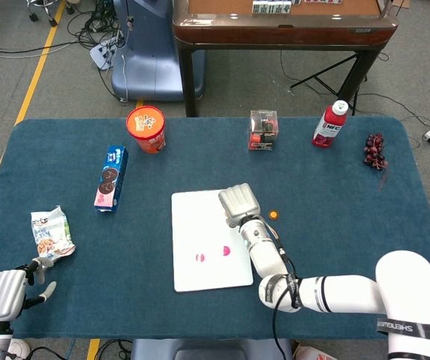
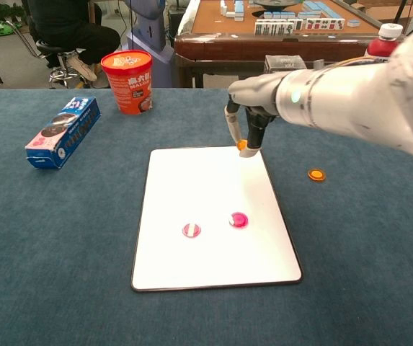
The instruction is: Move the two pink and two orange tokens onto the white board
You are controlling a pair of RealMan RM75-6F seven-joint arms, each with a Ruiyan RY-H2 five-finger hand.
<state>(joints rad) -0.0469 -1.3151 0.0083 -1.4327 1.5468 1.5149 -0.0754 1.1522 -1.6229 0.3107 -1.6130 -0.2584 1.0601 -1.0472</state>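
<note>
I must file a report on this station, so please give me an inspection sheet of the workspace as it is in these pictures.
Surface: blue cloth table.
Job's things: white board holds two pink tokens; one orange token lies on the cloth right of the board; the other orange token is pinched over the board's far edge.
Clutter: noodle cup, cookie box, coffee box, red bottle, grapes, snack bag.
Hands: right hand holds the orange token; left hand at the near left corner, holding nothing.
Cables: on the floor behind the table.
Surroundings: mahjong table, seated person.
</note>
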